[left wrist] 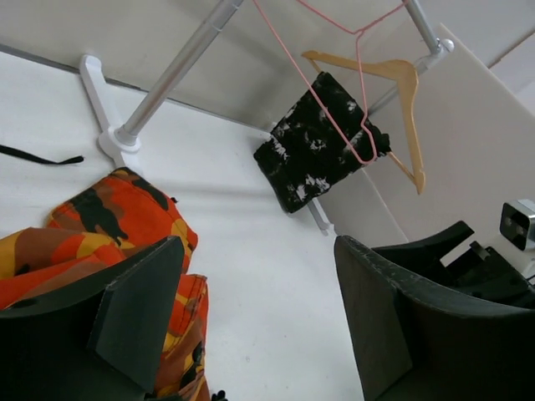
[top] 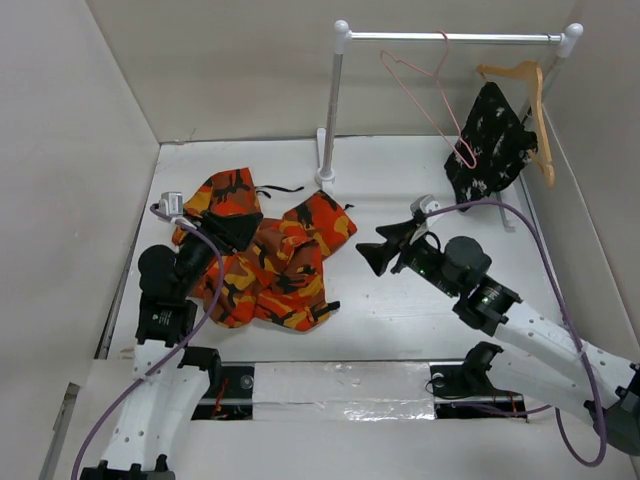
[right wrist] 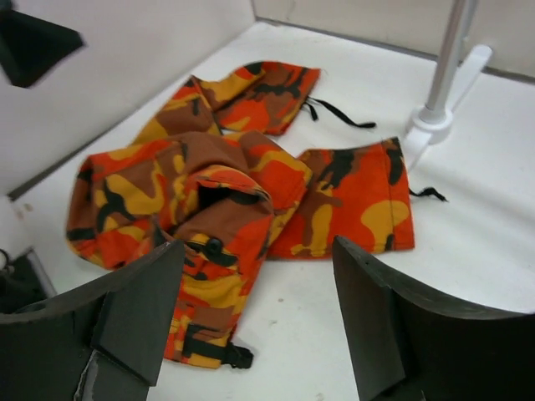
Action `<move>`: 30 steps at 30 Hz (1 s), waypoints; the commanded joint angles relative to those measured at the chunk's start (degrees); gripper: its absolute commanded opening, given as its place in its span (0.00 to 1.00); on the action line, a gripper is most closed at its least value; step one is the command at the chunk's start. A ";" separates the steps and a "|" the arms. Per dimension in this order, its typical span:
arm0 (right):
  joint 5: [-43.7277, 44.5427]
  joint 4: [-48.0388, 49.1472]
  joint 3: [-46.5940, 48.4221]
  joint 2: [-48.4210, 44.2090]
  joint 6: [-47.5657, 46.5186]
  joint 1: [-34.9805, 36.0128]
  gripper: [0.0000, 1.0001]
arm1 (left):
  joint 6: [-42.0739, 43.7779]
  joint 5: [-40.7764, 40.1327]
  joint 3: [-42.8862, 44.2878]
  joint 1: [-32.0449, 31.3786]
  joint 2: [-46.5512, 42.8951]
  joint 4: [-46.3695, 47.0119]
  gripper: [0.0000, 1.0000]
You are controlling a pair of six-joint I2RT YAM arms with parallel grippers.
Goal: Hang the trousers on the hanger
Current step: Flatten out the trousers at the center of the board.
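Top external: right gripper (top: 376,250) leftward, agape.

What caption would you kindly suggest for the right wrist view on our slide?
Open right hand facing the crumpled camouflage trousers on the white table, rack post beyond.

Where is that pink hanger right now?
In the top view, the pink hanger hangs on the rail at the back right, just left of the wooden hanger and black garment.

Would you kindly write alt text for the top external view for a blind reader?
Orange camouflage trousers lie crumpled on the white table, the open left gripper over their edge. The open right gripper hovers beside them; a pink hanger hangs on the rail behind.
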 commanded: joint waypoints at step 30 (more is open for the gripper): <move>-8.75 17.33 -3.53 29.45 8.27 5.80 0.83 | -6.70 -63.07 -3.01 -37.42 8.12 -19.41 0.76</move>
